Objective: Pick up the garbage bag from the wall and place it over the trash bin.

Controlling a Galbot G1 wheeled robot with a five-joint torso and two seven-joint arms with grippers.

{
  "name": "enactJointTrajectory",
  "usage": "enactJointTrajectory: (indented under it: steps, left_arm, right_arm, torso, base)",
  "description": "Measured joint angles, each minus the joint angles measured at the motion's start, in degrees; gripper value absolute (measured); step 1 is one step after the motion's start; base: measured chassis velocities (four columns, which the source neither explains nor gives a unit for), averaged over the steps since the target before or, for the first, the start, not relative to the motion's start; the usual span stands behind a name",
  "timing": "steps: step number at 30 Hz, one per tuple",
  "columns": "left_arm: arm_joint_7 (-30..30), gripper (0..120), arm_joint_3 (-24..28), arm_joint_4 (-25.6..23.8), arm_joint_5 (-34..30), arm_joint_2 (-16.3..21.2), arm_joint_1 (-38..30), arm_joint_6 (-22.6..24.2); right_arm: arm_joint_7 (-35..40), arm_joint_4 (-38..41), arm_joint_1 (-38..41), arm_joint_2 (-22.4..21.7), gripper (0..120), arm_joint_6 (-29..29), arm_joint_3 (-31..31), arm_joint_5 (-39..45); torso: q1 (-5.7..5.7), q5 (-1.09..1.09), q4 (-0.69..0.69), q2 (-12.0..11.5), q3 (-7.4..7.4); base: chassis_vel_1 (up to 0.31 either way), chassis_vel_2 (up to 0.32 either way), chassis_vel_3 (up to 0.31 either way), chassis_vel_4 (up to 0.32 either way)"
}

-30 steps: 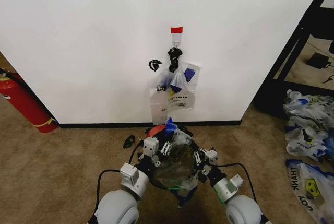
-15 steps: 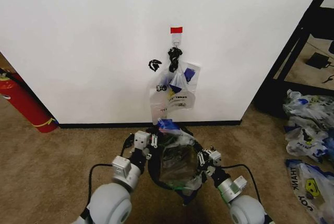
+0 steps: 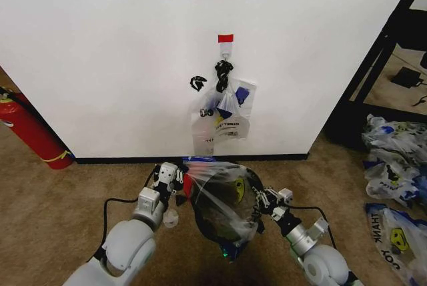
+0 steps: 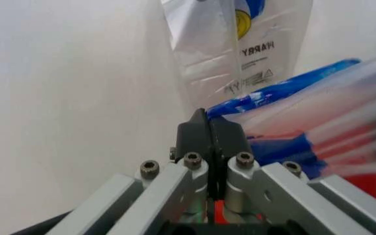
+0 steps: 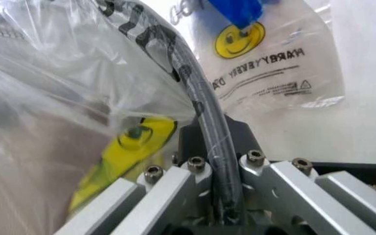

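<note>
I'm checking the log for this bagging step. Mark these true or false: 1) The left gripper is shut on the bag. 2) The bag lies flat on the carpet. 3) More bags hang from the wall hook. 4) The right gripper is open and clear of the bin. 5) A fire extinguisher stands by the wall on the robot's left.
1) True: the left gripper pinches the bag by its edge.
2) False: it is stretched over the bin.
3) True: a bunch of bags hangs from the hook.
4) False: the right gripper is shut on the bin's rim and the bag.
5) True: fire extinguisher.
</note>
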Motion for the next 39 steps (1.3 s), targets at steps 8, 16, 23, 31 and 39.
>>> enactJointTrajectory:
  steps: [8,16,23,31,39]
  left_arm:
    - [2.1,0,0.4,-0.5,-2.6,-0.6,0.7,-3.5]
    - [-0.3,26,-3.5,4.1,-5.8,-3.7,3.8,-11.1]
    - [-3.2,52,-4.4,1.9,-9.9,-5.1,6.5,-11.1]
    - [3.2,82,-2.8,2.7,-14.6,-3.9,2.6,-8.5]
    - [17.2,100,-4.3,4.6,-26.1,-2.7,0.9,-15.8]
  right_arm:
    - [3.6,-1.3,1.2,1.5,0,1.2,-0.5,0.0]
    - [14.3,-3.2,2.7,5.4,0,2.2,-1.8,-0.4]
    - [19.2,-5.2,4.3,8.1,0,2.8,-2.3,1.2]
    - [10.3,-5.6,3.6,7.6,0,3.8,-2.4,1.2]
    - [9.7,-5.0,2.2,7.4,0,4.0,-1.6,2.0]
  torso:
    - [0.0,0.01,0.0,0.0,-0.01]
    - [0.0,0.0,0.01,0.0,0.0]
    - [0.0,0.01,0.02,0.0,0.0]
    - [0.0,0.0,0.0,0.0,0.0]
    - [0.0,0.0,0.01,0.0,-0.01]
  base:
    - [0.0,0.0,0.0,0.0]
    - [0.0,0.0,0.0,0.0]
    - [0.0,0.0,0.0,0.0]
    - [0.0,0.0,0.0,0.0]
    - [0.0,0.0,0.0,0.0]
